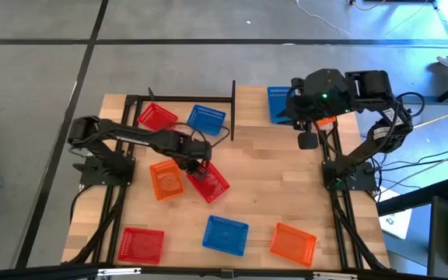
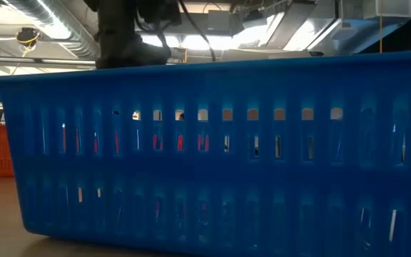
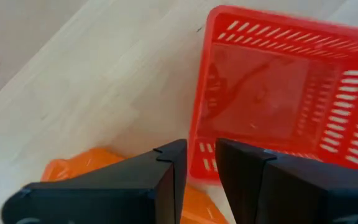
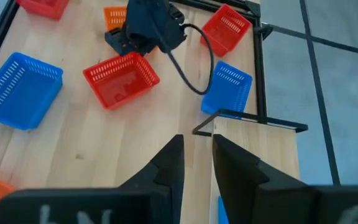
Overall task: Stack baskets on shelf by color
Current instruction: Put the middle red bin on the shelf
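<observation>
Now I see my left gripper [image 1: 197, 166] nearly closed, empty, over a red basket [image 1: 208, 183] mid-bench; my right gripper [image 1: 308, 141], equally narrow and empty, hangs beside the shelf [image 1: 185, 99].

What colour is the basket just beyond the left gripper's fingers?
Red, clearest in the left wrist view.
</observation>
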Available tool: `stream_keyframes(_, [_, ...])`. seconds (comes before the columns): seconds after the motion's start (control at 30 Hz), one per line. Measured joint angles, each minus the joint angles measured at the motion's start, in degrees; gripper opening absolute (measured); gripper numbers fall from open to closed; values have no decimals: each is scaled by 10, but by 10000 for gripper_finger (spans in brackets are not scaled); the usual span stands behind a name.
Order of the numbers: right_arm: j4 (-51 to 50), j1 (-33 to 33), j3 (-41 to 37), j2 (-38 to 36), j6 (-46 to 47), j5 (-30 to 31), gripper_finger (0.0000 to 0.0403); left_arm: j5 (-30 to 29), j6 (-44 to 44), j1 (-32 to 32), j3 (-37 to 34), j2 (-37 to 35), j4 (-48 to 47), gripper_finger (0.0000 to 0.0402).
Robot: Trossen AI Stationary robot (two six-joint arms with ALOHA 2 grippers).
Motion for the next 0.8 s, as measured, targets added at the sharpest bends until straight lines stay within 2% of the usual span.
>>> stream_keyframes(0.37, [0,0,0,0,0,1,83,-29,35,0,1,37,25,77])
stream_keyframes(0.67, [0,0,0,0,0,1,83,-29,69,0,-2,77,37,77])
stream_keyframes(0.8, [0,0,-1,0,1,1,83,-22,118,0,-2,96,49,73])
